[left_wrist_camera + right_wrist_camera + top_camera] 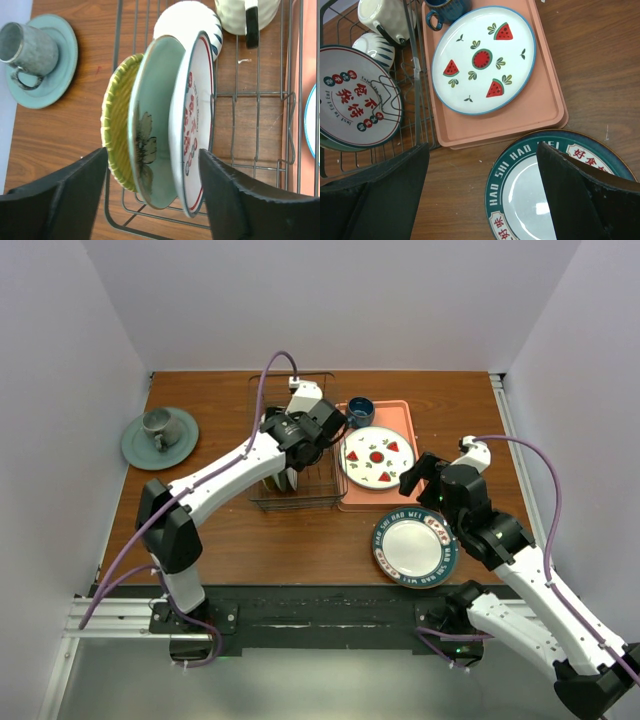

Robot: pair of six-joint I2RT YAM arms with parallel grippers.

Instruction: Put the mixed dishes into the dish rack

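Black left end effector (152,152) open, over plates (192,100)

Bright, even overhead light, soft shadows. Glare whitens the teal plate (414,547) at near right; left wrist view evenly exposed.

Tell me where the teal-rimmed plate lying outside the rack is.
In the top view, the teal-rimmed plate lies flat on the right half of the table, on the near side of the pink tray and right of the dish rack.
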